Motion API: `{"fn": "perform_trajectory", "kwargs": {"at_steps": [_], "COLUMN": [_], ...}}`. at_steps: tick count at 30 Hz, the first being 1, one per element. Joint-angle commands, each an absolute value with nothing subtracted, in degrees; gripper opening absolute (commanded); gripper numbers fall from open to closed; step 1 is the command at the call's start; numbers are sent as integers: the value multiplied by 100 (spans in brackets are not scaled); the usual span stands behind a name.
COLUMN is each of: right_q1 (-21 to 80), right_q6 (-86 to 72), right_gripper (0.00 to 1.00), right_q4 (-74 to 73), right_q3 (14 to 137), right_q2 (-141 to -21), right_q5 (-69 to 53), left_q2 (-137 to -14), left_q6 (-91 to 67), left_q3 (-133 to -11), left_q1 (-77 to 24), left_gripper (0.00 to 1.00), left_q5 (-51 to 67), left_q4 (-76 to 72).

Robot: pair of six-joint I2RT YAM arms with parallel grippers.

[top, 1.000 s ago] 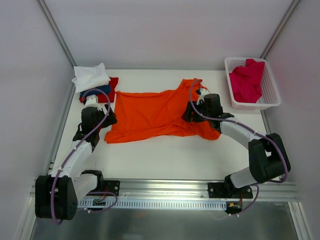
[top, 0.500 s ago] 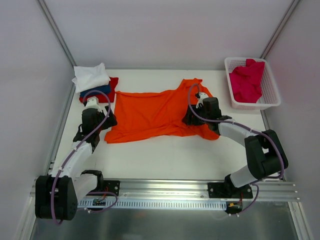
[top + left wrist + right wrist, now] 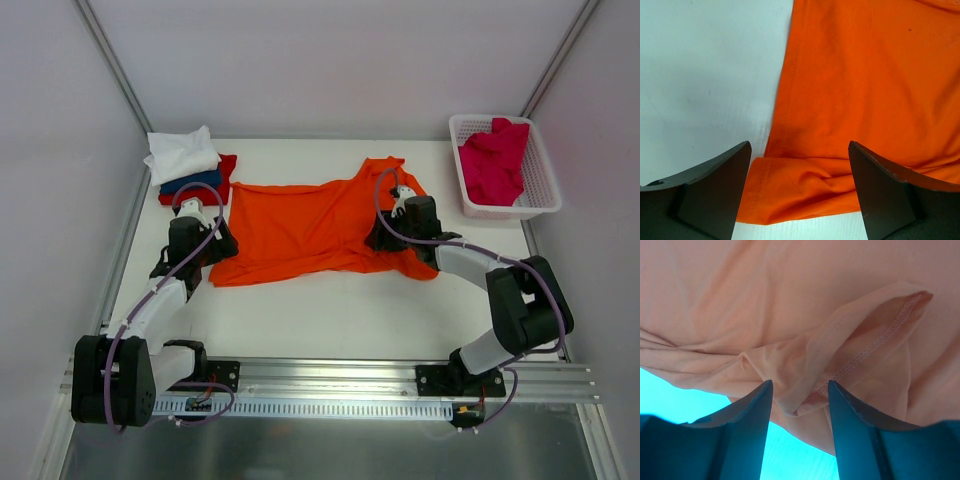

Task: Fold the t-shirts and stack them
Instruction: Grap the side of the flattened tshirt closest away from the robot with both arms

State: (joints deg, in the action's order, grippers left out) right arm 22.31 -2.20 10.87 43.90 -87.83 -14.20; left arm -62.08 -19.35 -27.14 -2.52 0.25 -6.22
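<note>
Fabric on the bench (image 3: 330,310), what sort?

Soft, plain cloth. The big orange t-shirt (image 3: 300,225) lies spread flat mid-bench. It is smooth across the body and rumpled at its right end.

And the left gripper (image 3: 799,145)?

It stands wide apart, straddling the shirt's near-left corner, where the stitched hem is folded over on itself. The fingers (image 3: 715,190) are dark, matte and wedge-shaped.

The right gripper (image 3: 800,384)?

Narrower, set about a loose fold beside a stitched sleeve edge. Whether it pinches that fold, I can't tell from the wrist view.

The other shirts?

At the back left corner a folded white t-shirt (image 3: 182,152) tops a dark blue t-shirt (image 3: 195,181) and a red t-shirt (image 3: 226,168), just beyond the orange one. At the back right a crimson-pink t-shirt (image 3: 492,160) sits crumpled in a white plastic lattice basket (image 3: 540,188).
</note>
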Motion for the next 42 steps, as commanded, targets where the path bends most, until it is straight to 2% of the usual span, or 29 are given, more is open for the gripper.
{"fn": "perform_trajectory", "kwargs": {"at_steps": [1,4,10,11,14,19,24,29,42], "right_q1": [2268,2267,2268,2268,2276,2276,2276,2346,3031], "right_q6": [-290,-343,-351,-352,-343,-343,-343,-343,-158], "right_gripper": [51,50,36,30,23,18,0,0,0], "right_q4": [1274,1353,1397,1397,1415,1415,1406,1354,388], "right_q3": [4500,4465,4412,4412,4403,4395,4368,4237,4070], "right_q2": [-8903,-8895,-8877,-8886,-8903,-8851,-8745,-8368,-6373], "right_q5": [-1485,-1529,-1512,-1520,-1538,-1521,-1494,-1345,-572], "left_q2": [-6073,-6064,-6047,-6047,-6064,-6047,-6021,-6020,-5784], "left_q6": [-2074,-2048,-2048,-2057,-2048,-2039,-2021,-2021,-2057], "left_q3": [-2654,-2663,-2645,-2646,-2654,-2663,-2654,-2681,-2593], "left_q1": [-211,-220,-220,-211,-211,-220,-220,-220,-211], "left_gripper": [80,80,80,80,80,81,82,82,81], "left_q5": [220,202,202,220,220,211,193,193,272], "left_q4": [-571,-536,-519,-519,-527,-519,-519,-527,-492]}}
